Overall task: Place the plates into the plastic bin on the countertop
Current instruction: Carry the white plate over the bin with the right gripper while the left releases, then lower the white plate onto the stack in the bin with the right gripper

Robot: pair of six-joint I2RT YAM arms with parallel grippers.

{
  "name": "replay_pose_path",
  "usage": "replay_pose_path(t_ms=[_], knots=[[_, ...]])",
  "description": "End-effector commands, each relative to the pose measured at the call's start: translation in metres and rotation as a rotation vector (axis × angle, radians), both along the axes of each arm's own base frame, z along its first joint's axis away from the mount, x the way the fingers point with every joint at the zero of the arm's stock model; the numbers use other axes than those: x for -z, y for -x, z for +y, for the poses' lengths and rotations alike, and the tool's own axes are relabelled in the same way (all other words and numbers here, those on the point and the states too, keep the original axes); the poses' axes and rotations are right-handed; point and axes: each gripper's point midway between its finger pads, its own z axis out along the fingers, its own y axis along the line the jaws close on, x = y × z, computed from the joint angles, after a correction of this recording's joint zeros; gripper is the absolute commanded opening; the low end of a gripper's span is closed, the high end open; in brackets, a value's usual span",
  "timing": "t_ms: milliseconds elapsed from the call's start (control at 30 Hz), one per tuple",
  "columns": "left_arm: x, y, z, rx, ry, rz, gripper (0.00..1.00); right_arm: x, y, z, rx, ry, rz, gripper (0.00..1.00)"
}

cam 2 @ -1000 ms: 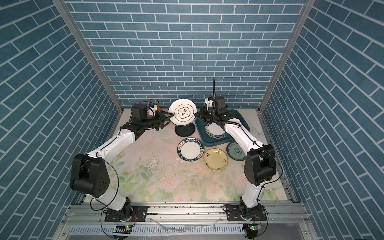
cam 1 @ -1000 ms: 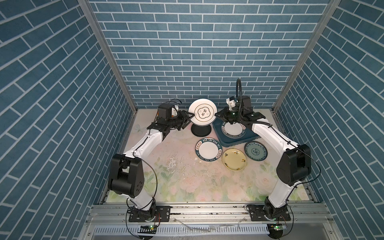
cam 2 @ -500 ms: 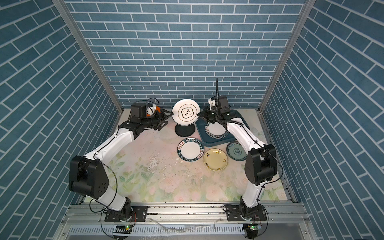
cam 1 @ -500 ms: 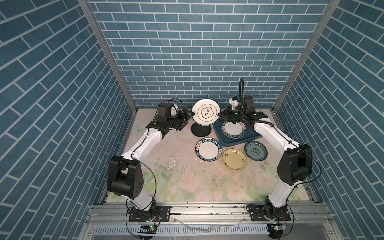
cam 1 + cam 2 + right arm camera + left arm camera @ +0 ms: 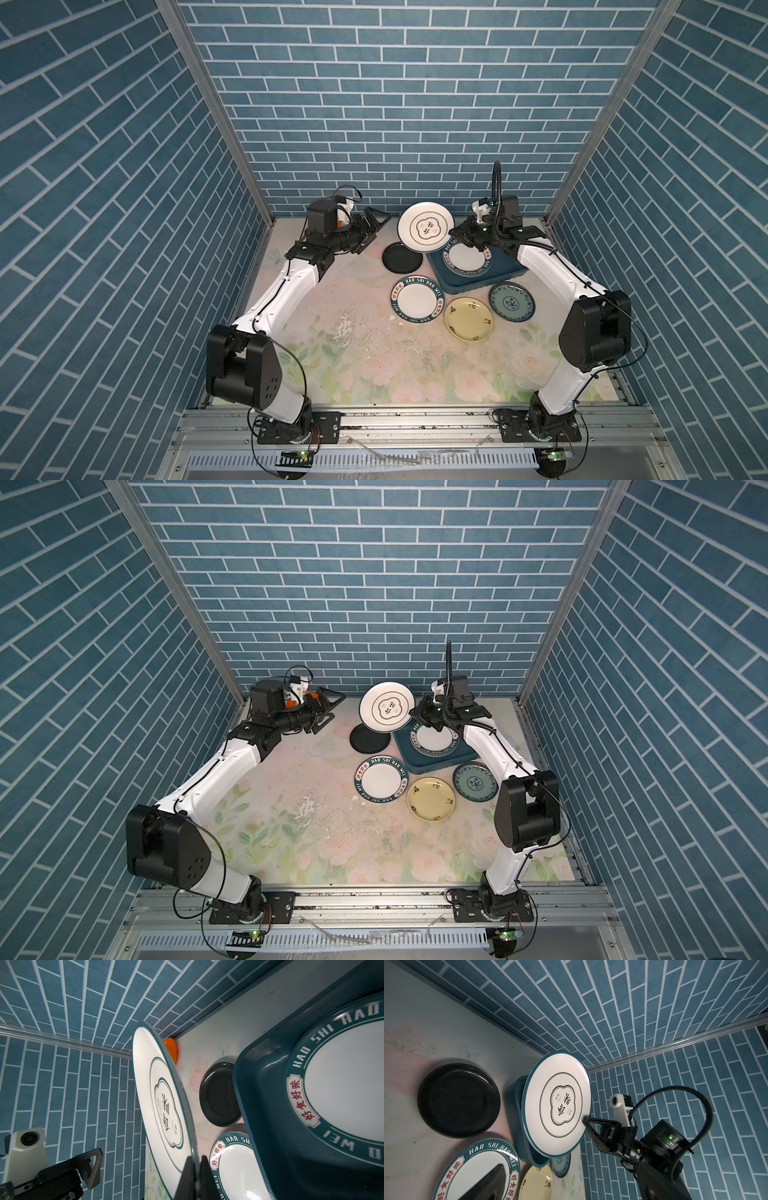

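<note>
— Entry one, the plastic bin [image 5: 503, 277]?
— It stood on the bench [image 5: 332, 374], with one lettered plate [image 5: 465, 259] lying flat inside.
— The quatrefoil plate [image 5: 424, 227]?
— Airborne and tilted on edge above the bin's corner on the left arm's side. The right end effector [image 5: 195, 1172] was clamped on its rim.
— Left end effector [image 5: 376, 230]?
— Spread wide and holding nothing, well apart from the bin and clear of that plate.
— Loose stock?
— A black plate [image 5: 402, 257] lay just beside the bin. A second lettered plate [image 5: 417, 304], a pale yellow plate [image 5: 468, 319] and a patterned teal plate [image 5: 511, 301] lay along its near side.
</note>
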Motion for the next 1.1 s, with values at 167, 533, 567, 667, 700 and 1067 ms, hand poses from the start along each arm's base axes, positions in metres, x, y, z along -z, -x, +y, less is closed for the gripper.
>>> replay_pose_path(t_ms=[167,533,567,667,700,1067], knots=[[-0.032,0.021,-0.025,0.113,-0.014,-0.147,1.00,-0.025,0.004,-0.016,0.019,0.012,-0.090,0.00],[-0.036,0.028,-0.034,0.138,-0.042,-0.172,1.00,-0.007,0.000,-0.049,0.101,0.024,-0.057,0.00],[-0.037,0.029,-0.035,0.142,-0.045,-0.177,1.00,-0.005,0.001,-0.054,0.112,0.024,-0.052,0.00],[-0.039,0.031,-0.034,0.145,-0.063,-0.188,1.00,0.001,0.001,-0.068,0.147,0.028,-0.043,0.00],[-0.039,0.032,-0.033,0.143,-0.068,-0.189,1.00,0.004,0.001,-0.072,0.157,0.032,-0.038,0.00],[-0.044,0.034,-0.032,0.153,-0.099,-0.190,1.00,0.032,0.002,-0.106,0.242,0.037,0.004,0.00]])
